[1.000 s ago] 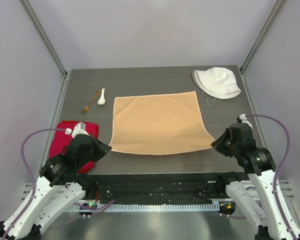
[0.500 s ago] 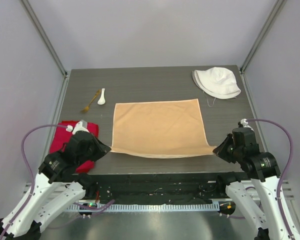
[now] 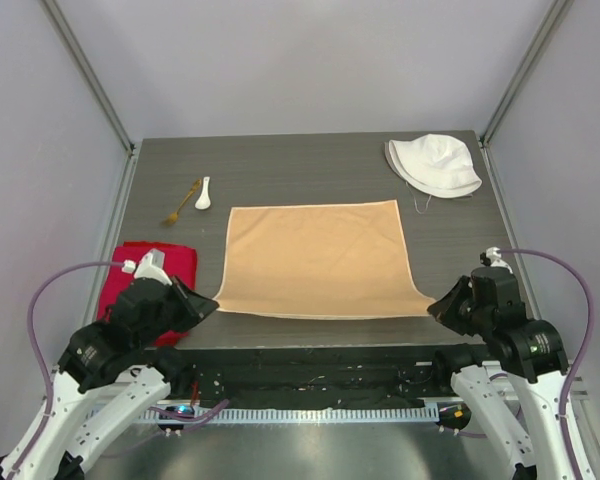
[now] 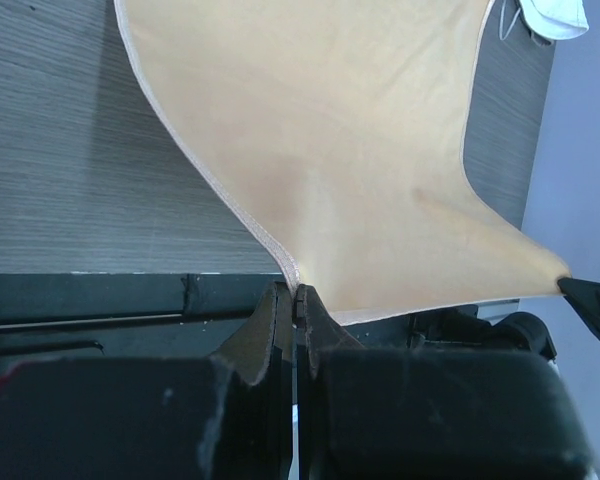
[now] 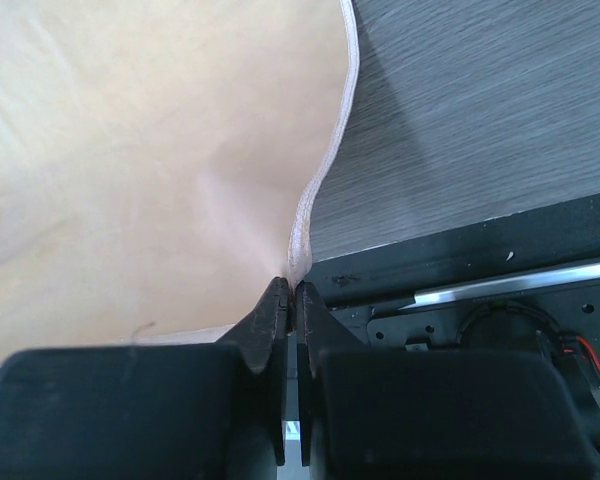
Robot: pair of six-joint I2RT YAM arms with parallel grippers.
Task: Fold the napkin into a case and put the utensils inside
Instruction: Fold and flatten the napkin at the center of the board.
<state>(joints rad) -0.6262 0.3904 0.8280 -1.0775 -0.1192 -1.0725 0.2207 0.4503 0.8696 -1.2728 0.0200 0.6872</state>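
While the napkin (image 3: 318,258) is spread as a single layer over the middle of the dark table (image 3: 300,165), both of its near corners are pinched and held up off it. The left pincer (image 4: 294,292) is closed on the near left corner, its two black fingers pressed together with the hemmed edge caught between them. The right pincer (image 5: 293,288) grips the near right corner in the same way, and the seam runs straight up out of its closed tips. Both corners are drawn outward and toward the arms, so the cloth's near edge flares wider than its far edge and stops a little short of the table's front edge, just above the black strip there.

Well apart from the napkin, near the far left of the table, the small white spoon (image 3: 203,193) and the thin gold fork (image 3: 183,202) lie just beside each other, the fork angled to the spoon's left. A red cloth (image 3: 150,268) sits folded at the near left, partly under the left arm. A white hat (image 3: 435,164) rests in the far right corner, clear of the napkin.
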